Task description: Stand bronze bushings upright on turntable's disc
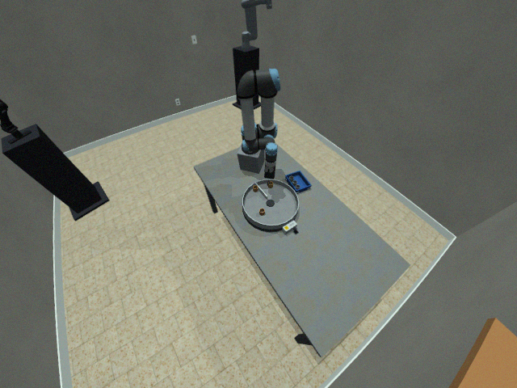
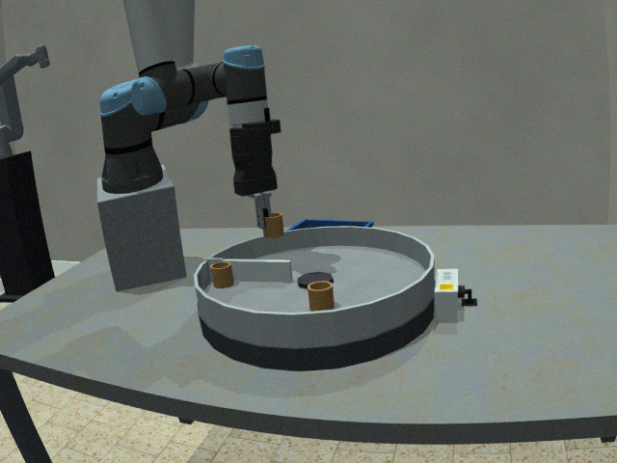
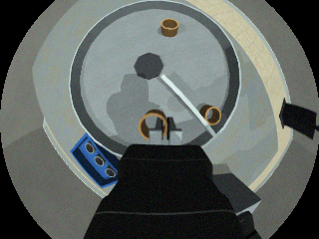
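Observation:
My gripper [image 2: 264, 219] [image 3: 164, 123] is shut on the wall of a bronze bushing [image 1: 270, 183] [image 2: 273, 227] [image 3: 142, 126], one finger inside its bore. It holds the bushing upright above the turntable's near-arm side, at about the height of the rim. Two other bronze bushings stand upright on the grey disc [image 1: 279, 212] [image 2: 378, 269] [image 3: 110, 60]: one bushing [image 1: 254, 188] [image 2: 222, 277] [image 3: 207, 120] beside the white bar, one bushing [image 1: 262, 212] [image 2: 320, 297] [image 3: 169, 33] farther round. The blue crate [image 1: 303, 181] [image 2: 331, 222] holds three steel-looking bushings, best seen in the wrist view.
The dark hub [image 1: 270, 203] [image 2: 315, 279] [image 3: 149, 66] is at the disc's centre. A white bar [image 1: 261, 190] [image 2: 263, 270] [image 3: 186, 104] runs from near it to the raised rim [image 2: 279, 329]. A small white box [image 1: 289, 226] [image 2: 446, 304] sits outside the rim.

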Robot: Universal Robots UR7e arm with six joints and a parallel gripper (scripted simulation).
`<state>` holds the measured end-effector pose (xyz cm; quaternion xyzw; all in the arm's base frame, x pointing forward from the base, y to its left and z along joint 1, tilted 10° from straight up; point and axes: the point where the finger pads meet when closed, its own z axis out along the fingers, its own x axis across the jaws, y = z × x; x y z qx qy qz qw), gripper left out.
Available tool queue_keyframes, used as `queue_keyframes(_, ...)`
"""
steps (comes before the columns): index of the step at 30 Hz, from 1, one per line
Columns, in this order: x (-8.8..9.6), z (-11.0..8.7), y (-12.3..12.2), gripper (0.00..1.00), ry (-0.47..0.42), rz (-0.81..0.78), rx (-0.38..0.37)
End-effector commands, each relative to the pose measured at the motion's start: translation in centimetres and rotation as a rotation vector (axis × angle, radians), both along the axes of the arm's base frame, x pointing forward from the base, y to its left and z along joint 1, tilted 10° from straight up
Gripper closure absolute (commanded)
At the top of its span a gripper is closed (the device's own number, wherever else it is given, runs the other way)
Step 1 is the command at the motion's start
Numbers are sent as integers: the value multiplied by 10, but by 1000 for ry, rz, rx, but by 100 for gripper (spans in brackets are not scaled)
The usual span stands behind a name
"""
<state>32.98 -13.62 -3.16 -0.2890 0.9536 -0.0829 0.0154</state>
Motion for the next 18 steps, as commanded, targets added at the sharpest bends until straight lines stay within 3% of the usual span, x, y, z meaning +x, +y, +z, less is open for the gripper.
queue_keyframes(1, 1, -6, -1, 100, -1, 0, -1)
queue_keyframes(8, 2, -21, -4, 100, -1, 0, -1)
queue_keyframes(18, 2, -22, -4, 100, -1, 0, -1)
